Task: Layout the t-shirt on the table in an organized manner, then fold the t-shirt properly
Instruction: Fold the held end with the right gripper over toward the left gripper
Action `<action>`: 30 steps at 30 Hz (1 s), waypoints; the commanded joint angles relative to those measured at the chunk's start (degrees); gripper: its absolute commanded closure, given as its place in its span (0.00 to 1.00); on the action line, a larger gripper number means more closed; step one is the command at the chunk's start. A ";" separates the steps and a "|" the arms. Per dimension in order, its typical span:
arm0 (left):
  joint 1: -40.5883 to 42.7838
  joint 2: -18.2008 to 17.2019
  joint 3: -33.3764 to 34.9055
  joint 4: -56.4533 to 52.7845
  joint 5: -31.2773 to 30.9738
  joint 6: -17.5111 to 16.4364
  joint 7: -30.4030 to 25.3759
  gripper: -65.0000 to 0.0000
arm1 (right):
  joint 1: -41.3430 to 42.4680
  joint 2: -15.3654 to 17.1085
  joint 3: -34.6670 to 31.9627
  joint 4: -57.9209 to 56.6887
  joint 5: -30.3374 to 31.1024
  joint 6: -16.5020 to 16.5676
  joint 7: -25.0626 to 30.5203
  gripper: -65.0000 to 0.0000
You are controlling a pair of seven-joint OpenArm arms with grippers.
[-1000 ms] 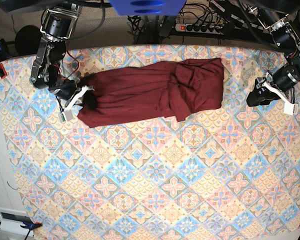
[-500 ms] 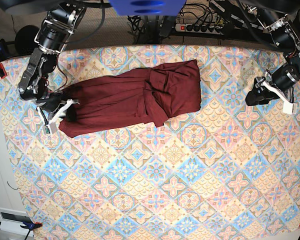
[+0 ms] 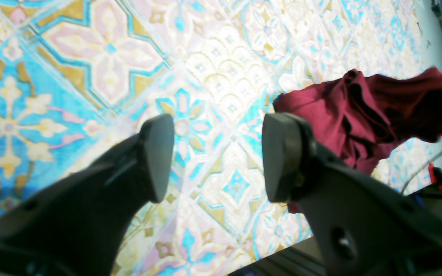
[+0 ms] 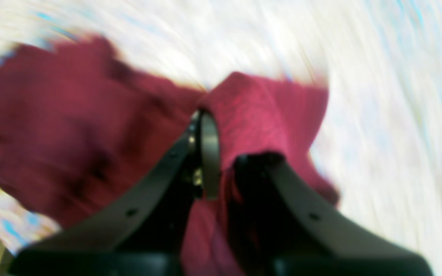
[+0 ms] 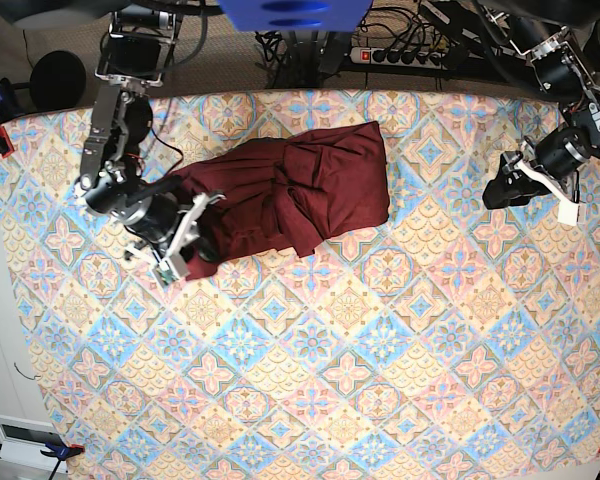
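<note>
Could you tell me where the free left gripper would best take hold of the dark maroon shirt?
Probably the far hem corner of the dark maroon soft-fabric shirt. That edge lies flat on the patterned table facing the open left gripper, opposite the end pinched by the right gripper. Come in low from that side.

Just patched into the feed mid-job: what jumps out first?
The maroon t-shirt, bunched in folds on the far half of the patterned table. The right gripper has its jaws pinched on the shirt's end; its wrist view is motion-blurred. The left gripper hangs open over bare cloth, away from the shirt.
</note>
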 commanded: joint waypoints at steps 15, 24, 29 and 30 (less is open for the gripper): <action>-0.48 -1.01 -0.25 0.85 -0.27 0.07 -0.79 0.46 | 0.95 0.15 -23.01 5.33 0.81 0.17 4.12 0.99; -0.56 -1.01 -0.25 0.85 -0.27 0.07 -0.79 0.46 | 1.30 0.15 -29.87 4.45 -5.61 0.17 4.12 0.99; -0.39 -1.01 -0.25 0.85 -0.27 0.07 -0.79 0.46 | 1.30 -2.93 -33.56 4.37 -13.87 0.17 6.05 0.99; -0.39 -1.01 -0.25 0.85 -0.27 0.07 -0.79 0.46 | 1.30 -3.55 -34.09 4.37 -15.19 0.17 6.32 0.99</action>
